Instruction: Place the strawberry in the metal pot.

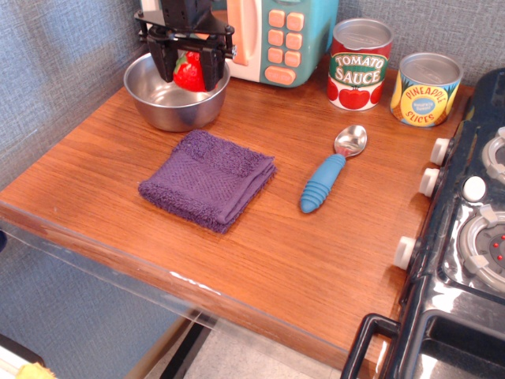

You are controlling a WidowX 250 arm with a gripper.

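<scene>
Glossy red strawberry, clamped in jaws, above shiny metal pot

Red-labelled tin can: "TOMATO SAUCE", white letters on a green band.
Yellow-and-blue-labelled tin can: "PINEAPPLE SLICES"; the smaller print on it I cannot read.

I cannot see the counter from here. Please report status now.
Gripper shut on strawberry. Strawberry above metal pot, not released. Nothing in the way.
</scene>
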